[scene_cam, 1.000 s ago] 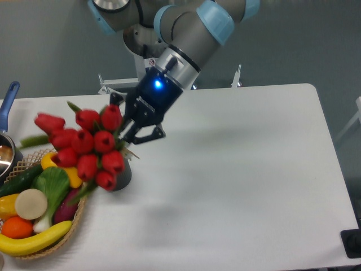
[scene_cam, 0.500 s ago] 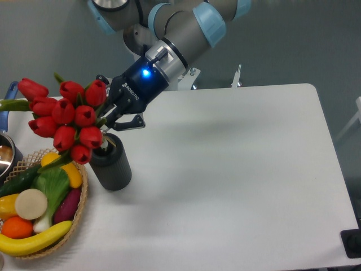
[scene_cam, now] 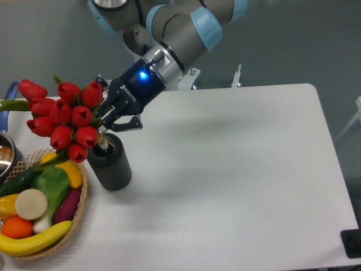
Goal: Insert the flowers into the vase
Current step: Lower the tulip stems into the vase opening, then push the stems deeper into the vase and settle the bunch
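The flowers [scene_cam: 63,116], a bunch of red tulips on green stems, lean out to the left above the vase [scene_cam: 111,164]. Their stems run down to the right and reach the vase's round mouth. The vase is a dark grey ribbed cylinder standing upright on the white table, just right of the basket. My gripper [scene_cam: 110,120] hangs right above the vase's mouth, shut on the tulip stems just below the blooms. The stem ends are hidden behind the blooms and the rim, so how deep they sit I cannot tell.
A wicker basket [scene_cam: 78,217] of toy fruit and vegetables sits at the front left, touching distance from the vase. A pot with a blue handle [scene_cam: 8,99] pokes in at the left edge. The white table [scene_cam: 237,169] stretches to the right.
A second ago the bunch hung in front of the vase. My gripper has since swung it to the left, uncovering the vase.
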